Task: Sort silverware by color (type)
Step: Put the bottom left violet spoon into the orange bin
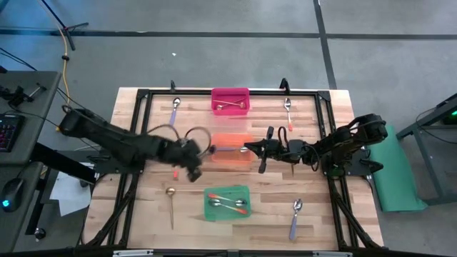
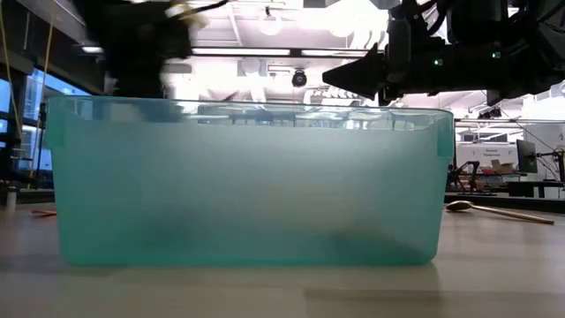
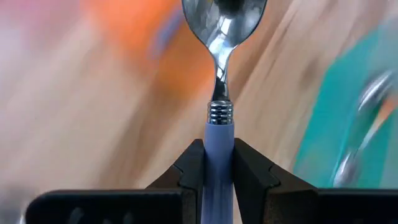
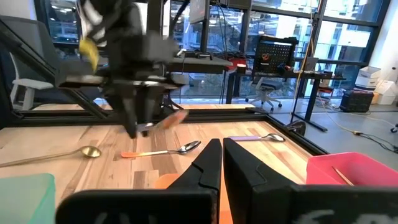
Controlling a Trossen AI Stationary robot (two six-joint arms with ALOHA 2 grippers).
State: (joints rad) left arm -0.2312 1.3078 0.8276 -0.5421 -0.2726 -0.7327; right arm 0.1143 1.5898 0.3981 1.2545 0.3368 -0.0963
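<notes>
My left gripper (image 1: pixel 194 161) hovers over the table's middle, just left of the orange bin (image 1: pixel 232 147). It is shut on a purple-handled spoon (image 3: pixel 221 37) whose silver bowl points ahead of the fingers. My right gripper (image 1: pixel 258 150) is shut and empty at the orange bin's right end. Loose on the wood lie a gold spoon (image 1: pixel 171 203), purple-handled spoons (image 1: pixel 174 108) (image 1: pixel 296 214) and orange-handled spoons (image 1: pixel 288 114) (image 4: pixel 161 151). The pink bin (image 1: pixel 230 100) holds two gold spoons. The green bin (image 1: pixel 227 202) holds orange-handled spoons. My left gripper pinches the spoon's purple handle (image 3: pixel 219 134) between its two fingers, just behind the ribbed metal collar. The fingers lie along the spoon, so neck and bowl stick out past the fingertips. It is lifted clear of the table.
The three bins stand in a line down the table's middle, pink far, orange centre, green near. A black frame (image 1: pixel 143 96) runs around the working area. In the low view the green bin (image 2: pixel 247 181) blocks most of the table. The two grippers face each other across the orange bin.
</notes>
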